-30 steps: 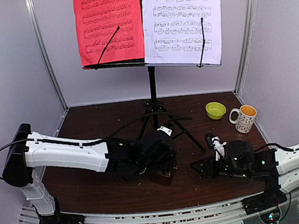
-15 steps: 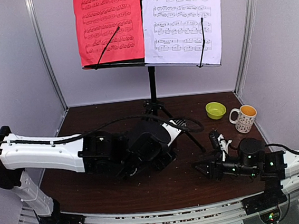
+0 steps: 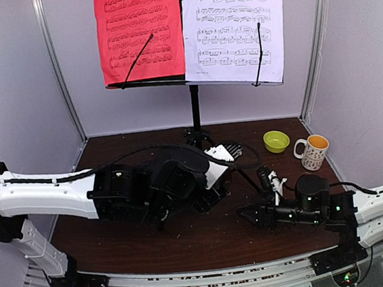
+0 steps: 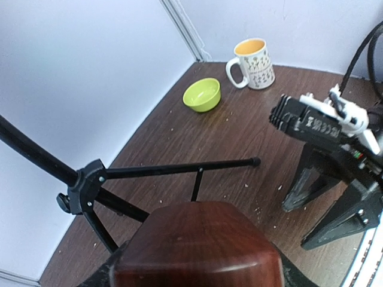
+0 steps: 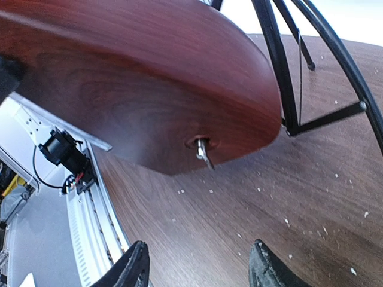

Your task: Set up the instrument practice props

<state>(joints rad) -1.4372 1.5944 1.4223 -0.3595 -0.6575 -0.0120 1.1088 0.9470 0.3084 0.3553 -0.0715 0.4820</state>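
The black music stand point(image 3: 194, 109) stands at the back, with the red sheet point(image 3: 140, 33) and the white sheet point(image 3: 234, 27) on its desk. Its tripod legs point(image 4: 179, 169) spread just beyond my left gripper point(image 4: 200, 276). That gripper is shut on the red-brown metronome point(image 4: 197, 245). In the top view my left wrist point(image 3: 205, 183) hides the metronome almost entirely. My right gripper point(image 5: 199, 257) is open and empty, well above the table point(image 5: 251, 203). It faces the metronome's side point(image 5: 137, 78) with the metal winding key point(image 5: 203, 152), a short way off.
A small green bowl point(image 3: 276, 141) and a spotted mug point(image 3: 312, 151) stand at the back right, near the wall. The stand's legs point(image 5: 287, 78) and a black cable point(image 3: 247, 158) cross the middle. White crumbs dot the brown tabletop point(image 3: 187, 242).
My left arm has lifted the metronome, mostly straight up. My right gripper has shifted left toward the metronome.
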